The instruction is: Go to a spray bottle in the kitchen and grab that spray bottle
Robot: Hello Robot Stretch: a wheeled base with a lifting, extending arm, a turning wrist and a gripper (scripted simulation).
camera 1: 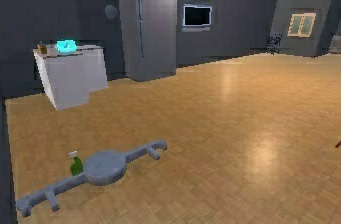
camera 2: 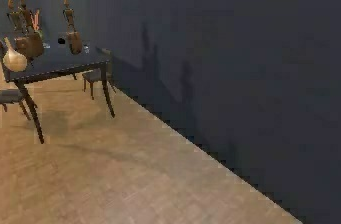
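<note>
Bare wooden floor runs back to a white counter (camera 1: 73, 75) in the kitchen corner. The green spray bottle (camera 1: 75, 164) stands on the floor at the forward view's lower left, just beside a long grey object (camera 1: 106, 167). I'd turn the base toward it, creep in, and stop alongside without nudging either. The tool's state I cannot tell.

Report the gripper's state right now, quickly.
Gripper: cannot be told from these pictures. The small green bottle stands on the floor ahead.
</note>
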